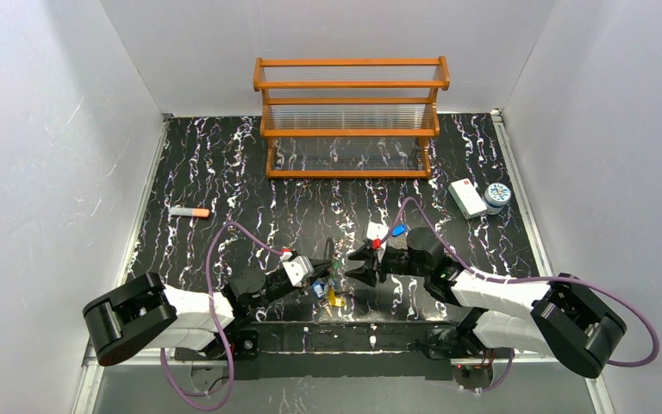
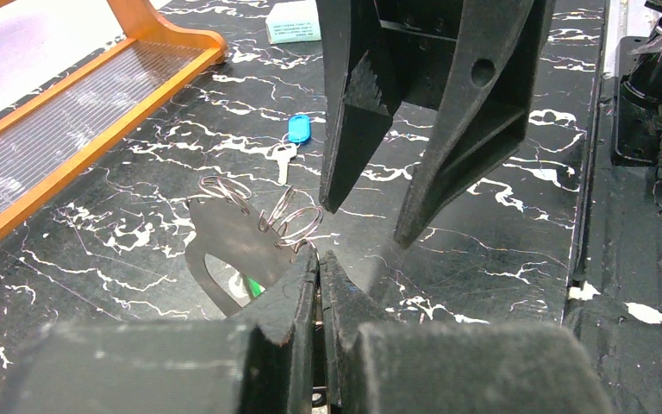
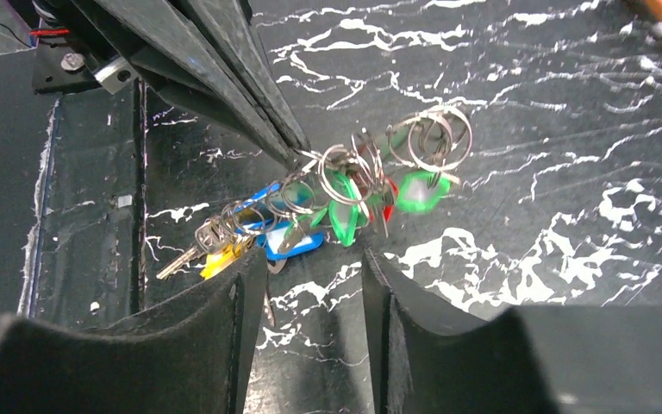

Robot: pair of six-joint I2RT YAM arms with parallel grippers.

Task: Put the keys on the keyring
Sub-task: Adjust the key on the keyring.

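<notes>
The keys (image 3: 342, 207) are in a bunch, pinched tight by the left gripper (image 2: 319, 260). The right gripper (image 3: 312, 259) has its fingers spread apart.

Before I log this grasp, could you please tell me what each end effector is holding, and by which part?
The left end effector pinches the keyring by its thin edge, with the keys bunched there; the right end effector is open, holding nothing.

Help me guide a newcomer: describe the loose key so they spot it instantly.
From the orange rack at the back, come forward to the right gripper. Just beyond it lies one blue-tagged key, flat and alone, unlike the bunch the left gripper pinches.
</notes>
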